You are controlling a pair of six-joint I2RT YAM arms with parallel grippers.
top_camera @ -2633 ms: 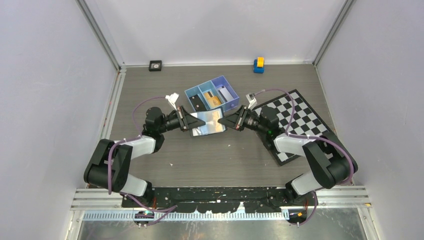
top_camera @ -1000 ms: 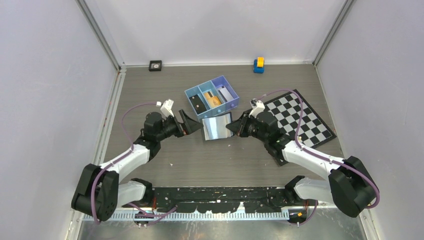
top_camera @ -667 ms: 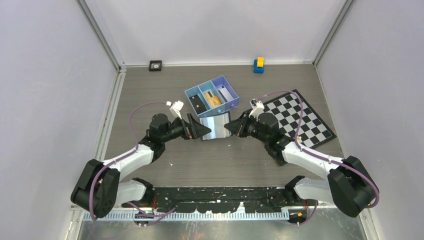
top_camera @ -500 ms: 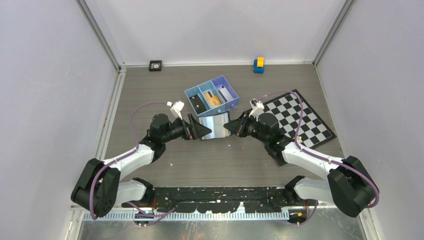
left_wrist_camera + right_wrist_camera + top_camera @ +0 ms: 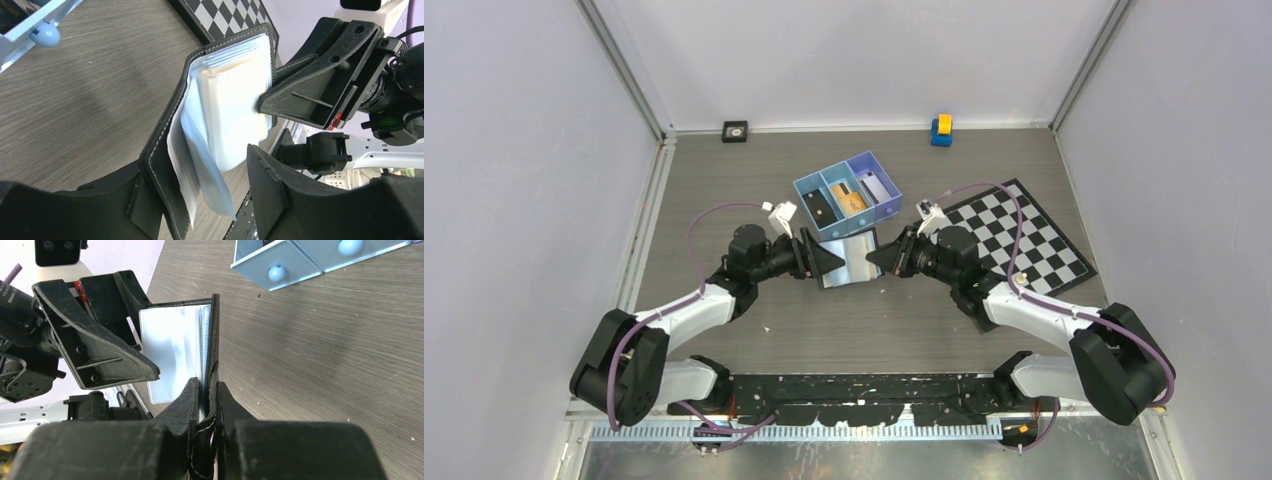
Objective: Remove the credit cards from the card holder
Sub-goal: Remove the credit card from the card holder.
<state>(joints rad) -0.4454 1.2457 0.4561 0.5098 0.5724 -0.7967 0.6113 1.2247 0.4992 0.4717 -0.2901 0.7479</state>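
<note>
The black card holder (image 5: 852,258) hangs open above the table between my two grippers, its pale bluish sleeves showing. My right gripper (image 5: 876,258) is shut on its right cover and strap tab; the right wrist view (image 5: 206,385) shows the fingers pinching the black edge. My left gripper (image 5: 826,262) is open at the holder's left side. In the left wrist view (image 5: 200,175) one finger lies against the black cover (image 5: 165,150) and loose sleeves (image 5: 230,110) hang between the jaws. An orange tint shows inside a sleeve. An orange-gold credit card (image 5: 854,201) lies in the tray.
A blue three-compartment tray (image 5: 809,188) stands just behind the holder, holding a black item and a pale card too. A chequered board (image 5: 1024,235) lies at the right under my right arm. A yellow-and-blue block (image 5: 941,129) and a small black square (image 5: 735,130) sit by the back wall.
My left gripper, which had let go and drawn back to the left, has moved right again to the holder's left cover. The right gripper has carried the holder slightly left.
</note>
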